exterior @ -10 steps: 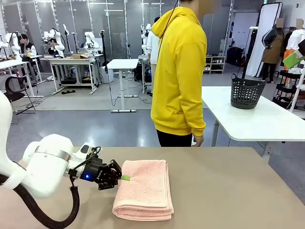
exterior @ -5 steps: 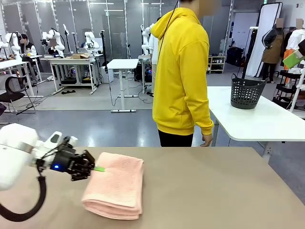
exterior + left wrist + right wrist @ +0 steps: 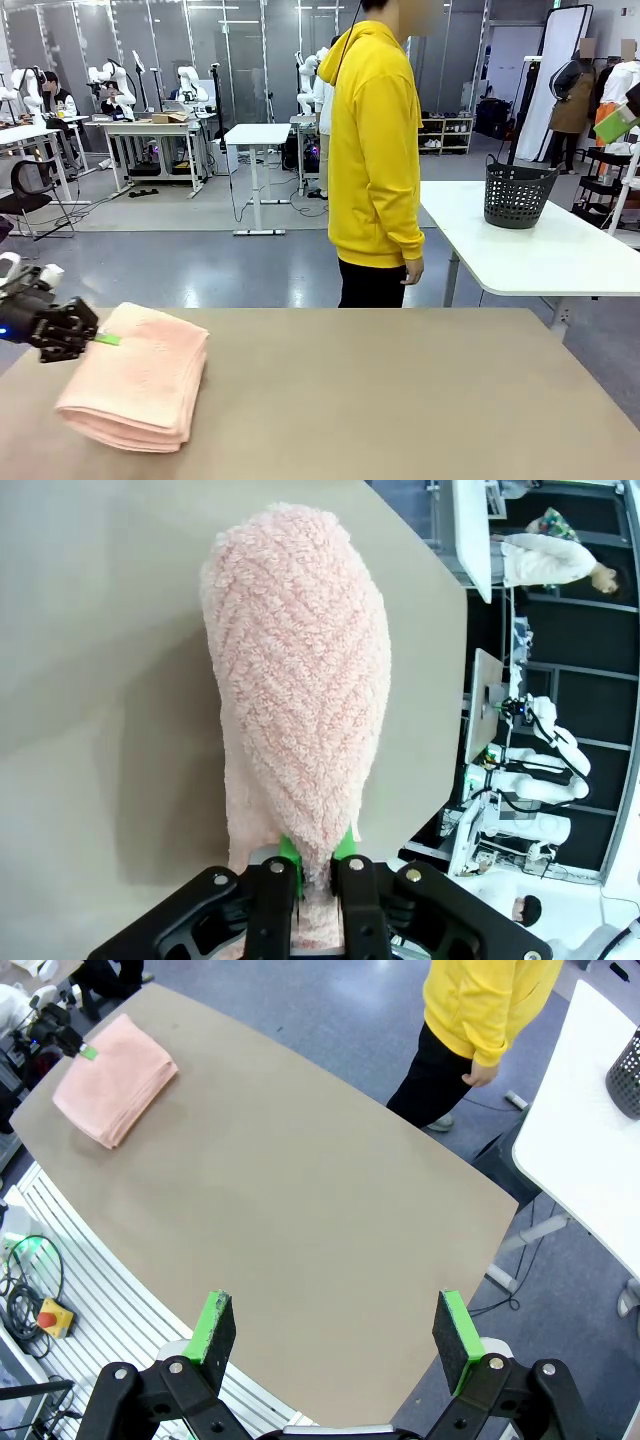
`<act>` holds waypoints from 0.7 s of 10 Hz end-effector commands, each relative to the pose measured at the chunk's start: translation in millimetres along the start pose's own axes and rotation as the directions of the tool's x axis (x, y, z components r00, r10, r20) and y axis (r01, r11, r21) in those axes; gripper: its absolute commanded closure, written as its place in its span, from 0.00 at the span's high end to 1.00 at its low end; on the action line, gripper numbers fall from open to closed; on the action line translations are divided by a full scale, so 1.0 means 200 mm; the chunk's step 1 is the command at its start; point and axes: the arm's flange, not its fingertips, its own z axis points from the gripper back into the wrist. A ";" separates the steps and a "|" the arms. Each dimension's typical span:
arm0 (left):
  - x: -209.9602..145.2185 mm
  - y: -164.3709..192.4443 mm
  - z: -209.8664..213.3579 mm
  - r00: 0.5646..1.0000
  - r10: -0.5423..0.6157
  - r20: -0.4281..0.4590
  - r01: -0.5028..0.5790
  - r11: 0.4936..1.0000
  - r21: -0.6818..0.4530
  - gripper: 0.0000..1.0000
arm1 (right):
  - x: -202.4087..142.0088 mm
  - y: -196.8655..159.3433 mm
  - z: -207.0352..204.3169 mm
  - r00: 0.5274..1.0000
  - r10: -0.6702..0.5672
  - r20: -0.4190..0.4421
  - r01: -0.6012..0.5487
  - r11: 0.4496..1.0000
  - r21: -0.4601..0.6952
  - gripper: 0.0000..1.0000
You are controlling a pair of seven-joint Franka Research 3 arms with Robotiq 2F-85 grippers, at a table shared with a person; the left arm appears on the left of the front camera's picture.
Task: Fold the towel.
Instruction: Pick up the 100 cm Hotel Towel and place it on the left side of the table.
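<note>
The towel [image 3: 135,375] is a salmon-pink terry cloth, folded into a thick stack on the tan table [image 3: 400,400] at its left side. My left gripper [image 3: 88,340] is shut on the towel's left edge, its green pads pinching the cloth. In the left wrist view the towel [image 3: 300,680] stretches away from the fingertips [image 3: 298,855] across the tabletop. From high above, the right wrist view has the towel [image 3: 115,1075] lying small at the table's far corner. My right gripper [image 3: 335,1325] is open with nothing between its green pads.
A person in a yellow hoodie [image 3: 378,150] stands at the table's far edge, side-on. A dark perforated basket [image 3: 518,193] sits on a white table [image 3: 540,255] behind to the right. The tan table's middle and right are bare.
My left gripper has dragged the folded towel leftward across the table, from near the middle to the left side. The arm has drawn back mostly out of frame. The person shifted slightly.
</note>
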 end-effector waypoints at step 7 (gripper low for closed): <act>0.14 0.46 0.52 0.998 -0.053 0.019 0.049 0.987 0.155 0.00 | 0.00 0.00 0.00 1.000 -0.004 0.004 0.004 1.000 0.000 1.00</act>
